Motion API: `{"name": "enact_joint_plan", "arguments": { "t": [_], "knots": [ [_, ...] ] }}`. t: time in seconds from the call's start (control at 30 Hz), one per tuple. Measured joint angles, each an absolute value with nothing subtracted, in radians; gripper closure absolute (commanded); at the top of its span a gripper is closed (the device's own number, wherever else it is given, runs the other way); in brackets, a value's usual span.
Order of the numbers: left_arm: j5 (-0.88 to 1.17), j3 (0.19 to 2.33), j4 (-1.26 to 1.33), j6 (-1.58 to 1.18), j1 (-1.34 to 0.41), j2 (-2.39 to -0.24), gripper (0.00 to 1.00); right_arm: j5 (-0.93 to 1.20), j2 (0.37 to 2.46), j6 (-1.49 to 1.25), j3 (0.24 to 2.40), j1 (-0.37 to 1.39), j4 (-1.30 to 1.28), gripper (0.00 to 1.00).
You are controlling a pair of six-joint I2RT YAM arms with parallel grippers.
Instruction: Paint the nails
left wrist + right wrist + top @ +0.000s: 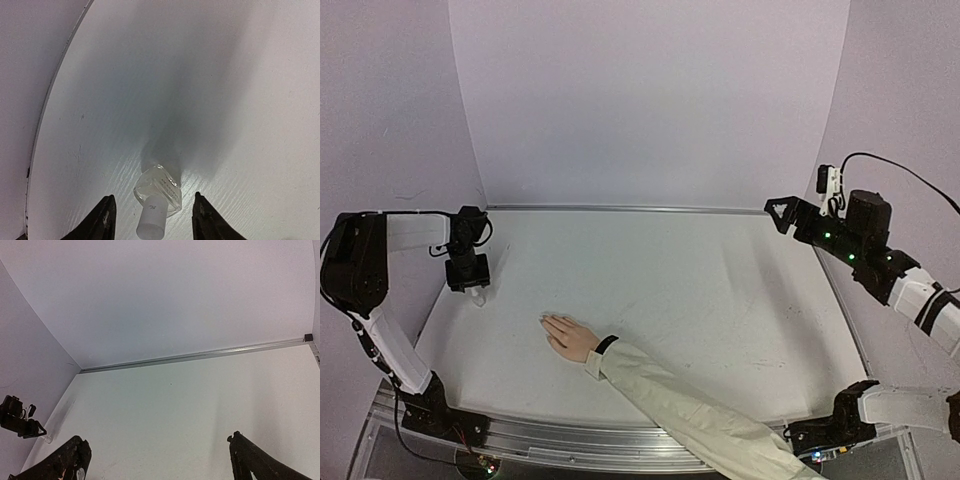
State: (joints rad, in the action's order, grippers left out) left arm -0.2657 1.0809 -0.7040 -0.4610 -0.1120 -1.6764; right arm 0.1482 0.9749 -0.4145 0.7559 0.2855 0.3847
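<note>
On a white counter (pixel 700 290) backed by pale lilac walls (pixel 650 100), a light-skinned hand (pixel 570 338) lies flat and palm down, left of centre and towards the near edge. It reaches in from the lower right on a long cream sleeve (pixel 690 410), cuffed by a thin black wristband (pixel 606 344). The nails (pixel 546 320) tip the outstretched digits, which point towards the counter's left side. From the overhead camera they are too small to show any colour or coat.

At the far left of the counter, the left fingers (pixel 105 220) hang over a small clear glass bottle with a white cylindrical cap (pixel 159 192). The bottle stands upright on the counter between the two black prongs. A visible gap shows on either side of it, so the left fingers are parted and grasp nothing. The bottle stands apart from the hand, to its left and a little farther back.

High on the right, the right fingers (pixel 65 462) are spread wide and carry nothing, held in the air well above the counter's back right corner. Between them that wrist camera sees only bare counter, a metal strip (pixel 200 356) along its far edge, and the left arm small at the left margin.
</note>
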Motion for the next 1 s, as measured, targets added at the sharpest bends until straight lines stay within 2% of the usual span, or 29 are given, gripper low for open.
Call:
{"name": "enact_joint_plan", "arguments": {
  "t": [0.3,0.87,1.0],
  "knots": [
    [-0.265,1.093,-0.695,-0.445,-0.112,-1.692,0.64,0.162,0.998,-0.418,0.756,0.284,0.394,0.02],
    [-0.239,1.093,-0.680,-0.427,-0.112,-1.696,0.99,0.195,1.027,-0.420,0.756,0.284,0.398,0.02],
    [-0.193,1.092,-0.682,-0.415,-0.121,-1.683,1.00,0.201,1.056,-0.417,0.756,0.284,0.398,0.02]
  ]
}}
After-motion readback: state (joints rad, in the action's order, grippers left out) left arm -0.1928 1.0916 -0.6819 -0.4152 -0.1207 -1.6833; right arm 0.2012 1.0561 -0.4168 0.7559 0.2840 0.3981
